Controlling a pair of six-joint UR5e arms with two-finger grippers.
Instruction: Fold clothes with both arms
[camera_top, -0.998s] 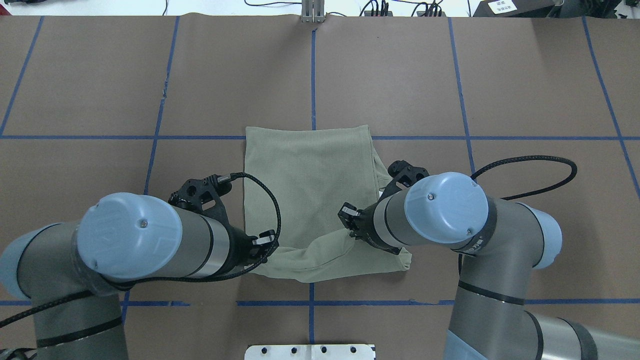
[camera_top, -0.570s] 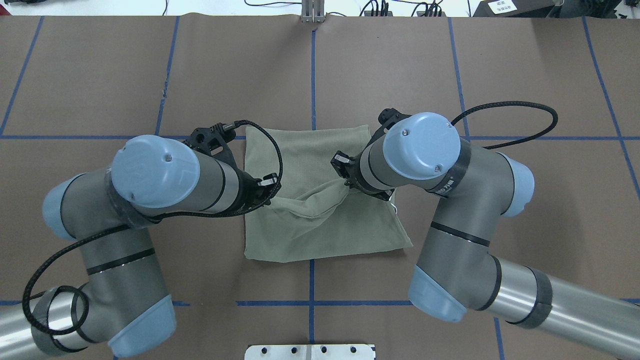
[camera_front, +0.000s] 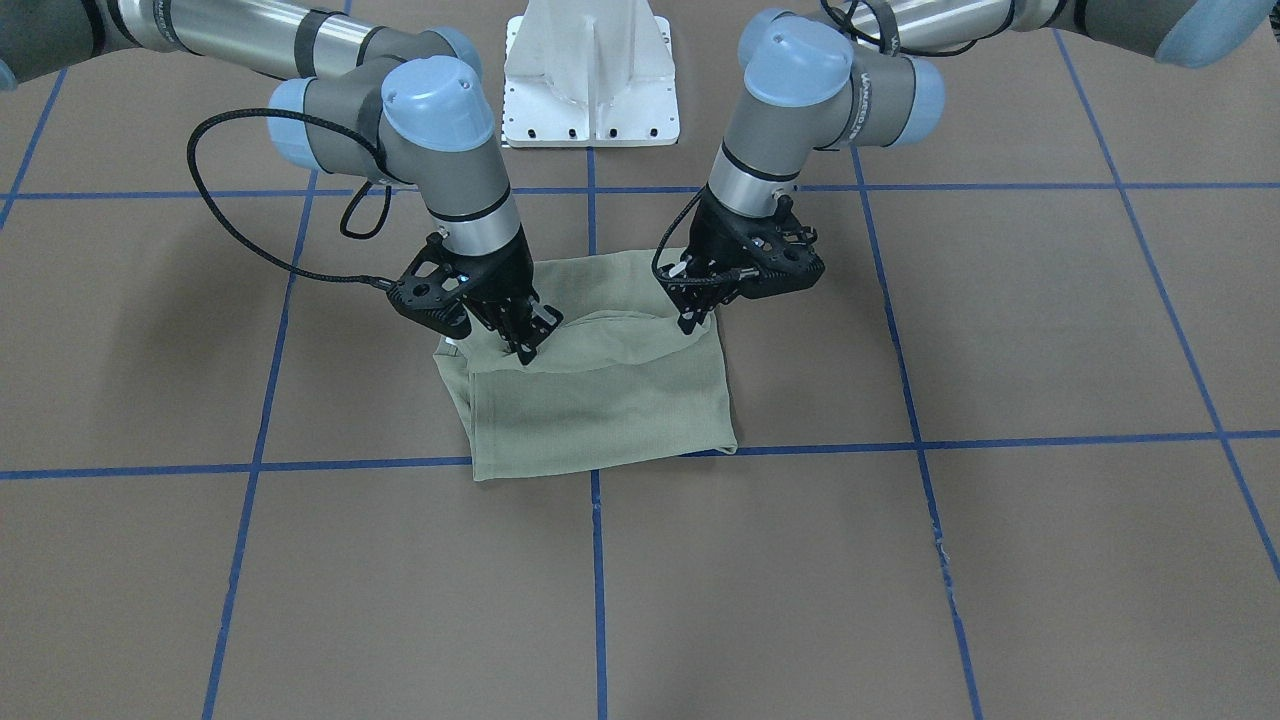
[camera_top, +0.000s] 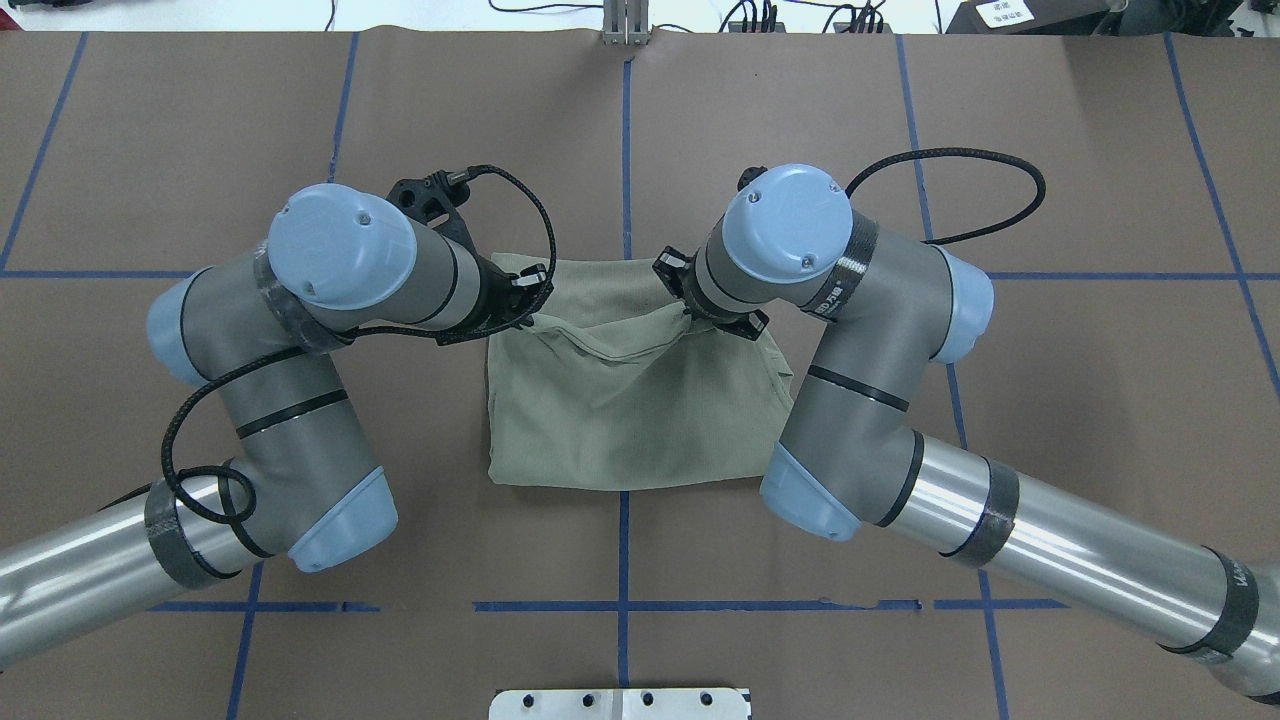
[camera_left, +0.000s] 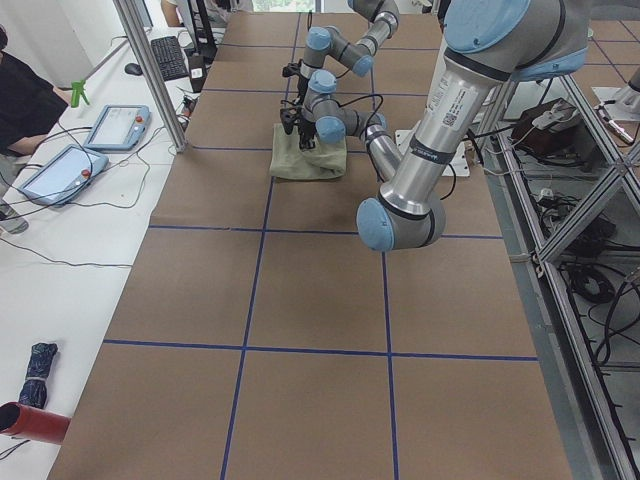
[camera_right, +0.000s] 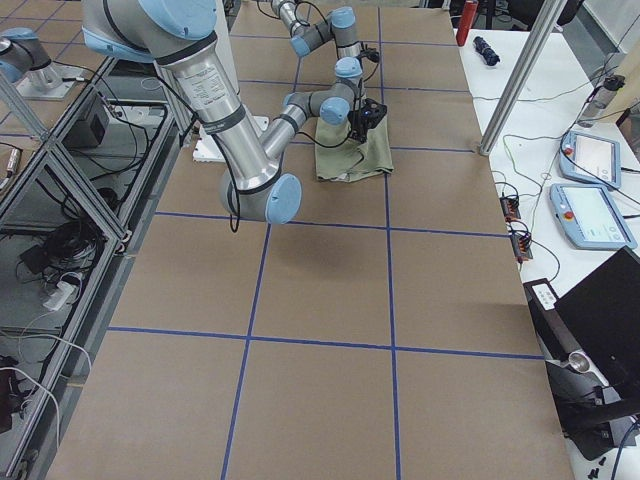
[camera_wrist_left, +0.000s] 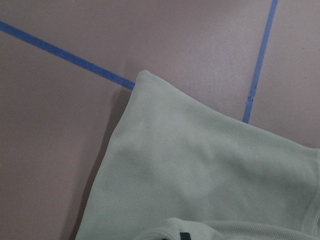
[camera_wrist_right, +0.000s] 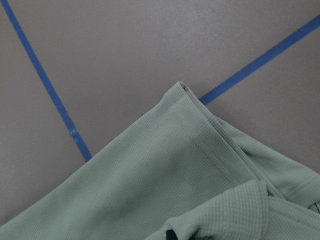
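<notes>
Both L gripper (camera_top: 532, 296) & R gripper (camera_top: 686, 312) clamped on folded-over edge of shirt (camera_top: 620, 420).

Both hands have advanced away from the robot's base. The left hand (camera_top: 533, 290) and right hand (camera_top: 686, 312) have carried the gripped hem of the shirt (camera_top: 620, 420) from the near edge almost to the far edge. The garment's footprint on the bench is shorter, and both arms are extended further.
</notes>
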